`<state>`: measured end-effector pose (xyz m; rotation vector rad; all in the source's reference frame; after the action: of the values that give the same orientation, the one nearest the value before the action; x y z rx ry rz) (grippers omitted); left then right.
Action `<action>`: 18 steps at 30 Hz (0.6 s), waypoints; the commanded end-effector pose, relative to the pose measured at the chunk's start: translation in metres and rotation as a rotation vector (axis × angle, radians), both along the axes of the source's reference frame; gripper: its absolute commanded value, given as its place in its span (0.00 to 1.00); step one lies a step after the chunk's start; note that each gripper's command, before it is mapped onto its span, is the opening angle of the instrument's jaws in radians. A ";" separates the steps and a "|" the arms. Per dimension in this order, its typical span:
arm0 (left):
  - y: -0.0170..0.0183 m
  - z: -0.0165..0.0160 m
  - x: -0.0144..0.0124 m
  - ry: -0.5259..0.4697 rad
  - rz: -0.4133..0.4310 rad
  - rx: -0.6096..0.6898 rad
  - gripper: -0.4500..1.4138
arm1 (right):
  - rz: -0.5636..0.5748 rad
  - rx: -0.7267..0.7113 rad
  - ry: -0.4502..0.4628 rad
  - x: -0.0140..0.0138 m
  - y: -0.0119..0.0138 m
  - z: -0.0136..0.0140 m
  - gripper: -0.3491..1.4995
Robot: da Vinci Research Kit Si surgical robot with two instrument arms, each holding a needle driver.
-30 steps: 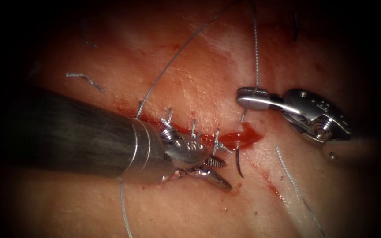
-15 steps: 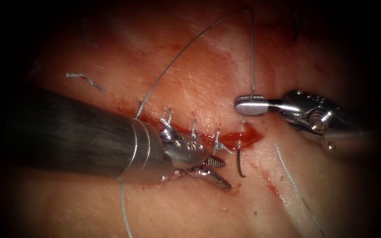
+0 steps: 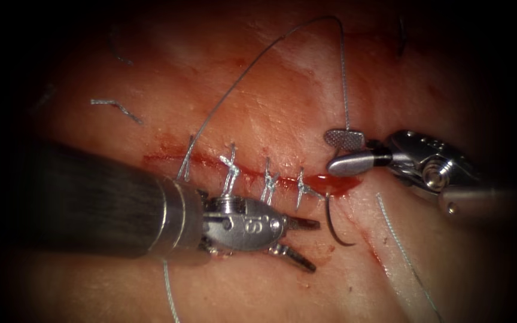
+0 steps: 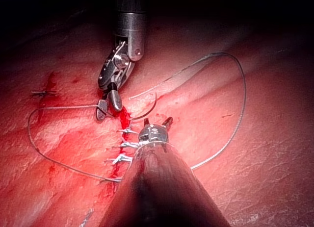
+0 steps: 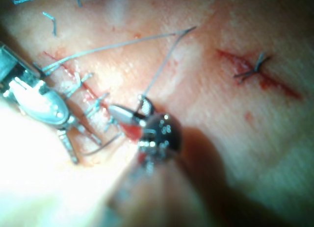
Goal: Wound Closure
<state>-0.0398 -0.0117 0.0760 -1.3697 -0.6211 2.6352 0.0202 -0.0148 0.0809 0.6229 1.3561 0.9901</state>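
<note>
Needle [image 3: 337,230] just beside open left hand [image 3: 305,242].

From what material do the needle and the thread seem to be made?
Needle: probably steel, a thin, dark, smooth curve with a faint glint, lying below the cut, held by neither tool. Thread: a grey strand; where it is knotted at the stitches it looks twisted; the fibre cannot be told.

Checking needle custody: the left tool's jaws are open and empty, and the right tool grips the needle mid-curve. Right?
Not quite. The left tool is open and empty, but the right tool does not grip the needle: the endoscope view shows its jaws open, and the needle lying apart from both tools, below the cut's right end.
</note>
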 end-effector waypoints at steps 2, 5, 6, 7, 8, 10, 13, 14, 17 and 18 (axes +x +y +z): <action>-0.0003 0.0006 -0.0009 -0.025 0.011 -0.013 0.58 | 0.003 0.000 -0.002 -0.0003 -0.0001 0.0005 0.89; -0.0004 0.0005 -0.0012 -0.038 0.029 -0.047 0.58 | 0.007 0.000 -0.003 -0.0009 -0.0002 0.0004 0.90; -0.0003 0.0005 -0.0013 -0.038 0.028 -0.047 0.58 | 0.009 0.000 -0.004 -0.0012 -0.0002 0.0004 0.90; -0.0003 0.0005 -0.0013 -0.039 0.031 -0.052 0.58 | 0.012 0.000 -0.005 -0.0014 -0.0002 0.0003 0.90; -0.0002 0.0005 -0.0014 -0.039 0.030 -0.051 0.58 | 0.016 0.000 -0.007 -0.0015 -0.0002 0.0003 0.90; -0.0002 0.0005 -0.0014 -0.040 0.031 -0.051 0.57 | 0.028 -0.006 -0.014 -0.0018 -0.0003 0.0003 0.90; 0.0001 0.0002 -0.0013 -0.037 0.023 -0.054 0.54 | 0.033 -0.006 -0.016 -0.0021 -0.0003 0.0003 0.90; 0.0003 0.0001 -0.0012 -0.035 0.018 -0.056 0.54 | 0.033 -0.006 -0.016 -0.0021 -0.0003 0.0003 0.90; 0.0010 -0.0003 -0.0012 -0.029 0.000 -0.061 0.52 | 0.032 -0.006 -0.016 -0.0021 -0.0003 0.0003 0.90; 0.0012 -0.0005 -0.0013 -0.026 -0.006 -0.063 0.51 | 0.032 -0.006 -0.016 -0.0021 -0.0003 0.0003 0.90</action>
<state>-0.0406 -0.0100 0.0748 -1.4228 -0.5403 2.6573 0.0173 -0.0150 0.0806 0.5868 1.3561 1.0162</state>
